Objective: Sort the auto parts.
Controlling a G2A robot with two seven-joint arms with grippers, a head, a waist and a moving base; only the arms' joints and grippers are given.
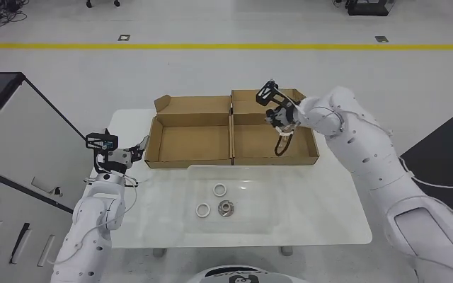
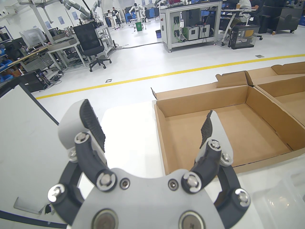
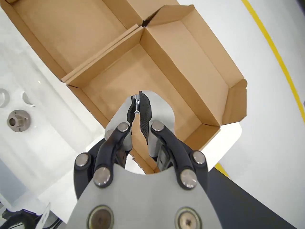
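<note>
Nearest the robot, a clear plastic tray [image 1: 279, 209] is sitting on the white table [image 1: 340, 201]. It is carrying a white ring [image 1: 203, 210], a second white ring [image 1: 220, 189] and a grey metal flanged hub [image 1: 226, 208], which is lying just beside the first ring. Off to the left, the left gripper [image 2: 146, 110] is hanging wide open and empty, just outside the left brown cardboard box [image 1: 191, 145]. Farther back, the right gripper [image 3: 137, 98] is pinching a small silver threaded bolt [image 3: 136, 103] between its fingertips, its jaws nearly closed, above the floor of the right brown cardboard box [image 1: 255, 145].
</note>
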